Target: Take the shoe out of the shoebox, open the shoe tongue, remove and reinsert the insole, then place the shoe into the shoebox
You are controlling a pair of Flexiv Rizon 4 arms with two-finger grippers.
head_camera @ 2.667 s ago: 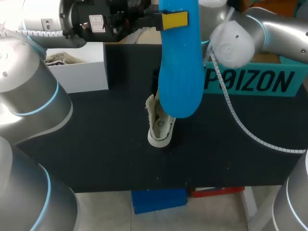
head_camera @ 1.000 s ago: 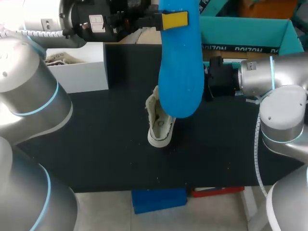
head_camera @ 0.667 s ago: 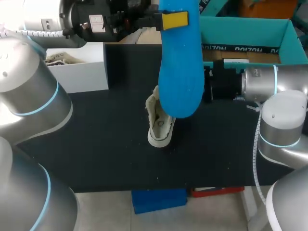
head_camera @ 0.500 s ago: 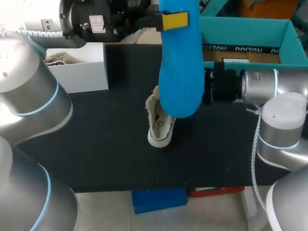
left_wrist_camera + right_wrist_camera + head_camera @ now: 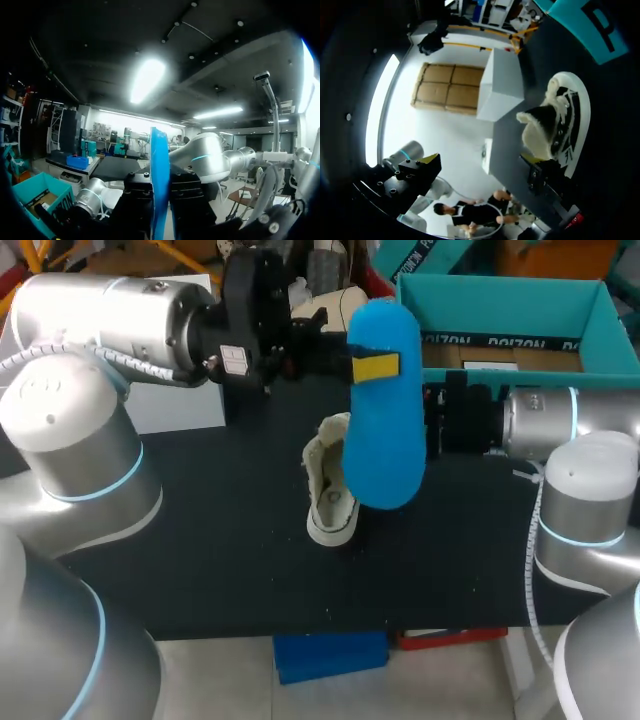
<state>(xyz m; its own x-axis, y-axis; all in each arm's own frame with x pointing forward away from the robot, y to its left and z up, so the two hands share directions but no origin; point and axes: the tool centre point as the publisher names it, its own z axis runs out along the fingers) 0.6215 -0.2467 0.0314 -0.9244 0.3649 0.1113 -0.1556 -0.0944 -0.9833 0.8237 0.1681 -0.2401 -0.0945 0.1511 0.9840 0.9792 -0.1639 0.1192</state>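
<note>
Head view, left gripper: clamped on the blue insole, holding it up above the middle of the table with the long end hanging down.
Head view, shoe: cream one, sitting mid-table, partly hidden behind the insole.
Head view, right gripper: low, just beside the shoe on the side toward the table's right edge. It's open.
Head view, shoebox: teal, open, at the far right corner.
Left wrist view, insole: seen edge-on, pinched in the left gripper.
Right wrist view, shoe: on the table just ahead of the right gripper, with a white box beyond it.
</note>
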